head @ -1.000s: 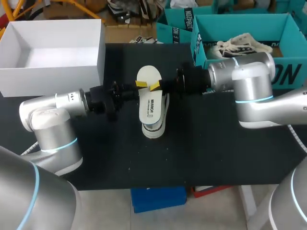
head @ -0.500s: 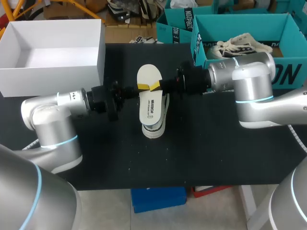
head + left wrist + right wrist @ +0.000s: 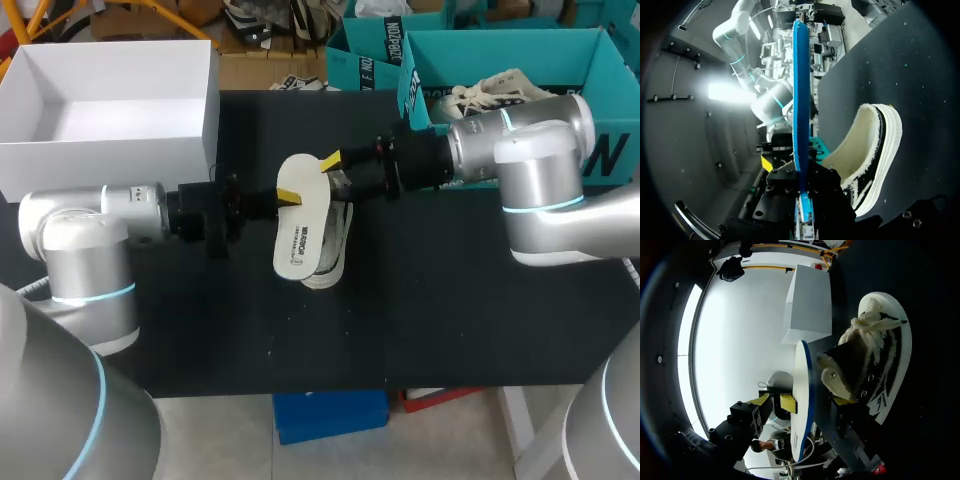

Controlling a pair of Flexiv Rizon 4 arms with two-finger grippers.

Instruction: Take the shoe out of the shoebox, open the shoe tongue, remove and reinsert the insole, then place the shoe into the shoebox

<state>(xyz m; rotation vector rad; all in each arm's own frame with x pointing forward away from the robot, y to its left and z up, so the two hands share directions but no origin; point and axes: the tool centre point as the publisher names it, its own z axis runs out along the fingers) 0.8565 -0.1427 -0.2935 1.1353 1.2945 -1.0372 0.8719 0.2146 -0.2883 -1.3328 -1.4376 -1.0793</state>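
Black table (image 3: 450, 320) first, with the white box (image 3: 60, 150) at its far left corner, open at the top. Near the middle, the shoe (image 3: 330, 262), down on the table and well apart from the box. Just above the shoe, the insole (image 3: 298, 228), fully out and tipped at a slant. Left gripper (image 3: 288, 195) closed tight on the insole's edge. Right gripper (image 3: 335, 172) likely letting go of the shoe's fuzzy flap (a guess, with only one yellow tip in sight there).

Next job, most likely: insole down on the table beside the shoe, only later back in. For that, pull the flap wide again. Turn the insole to line up with the shoe. Aim its front end into the mouth, low and flat. Slide toward the toe, slowly. Stop and wiggle at any curl or snag on the fuzz. Let go only once flat inside.
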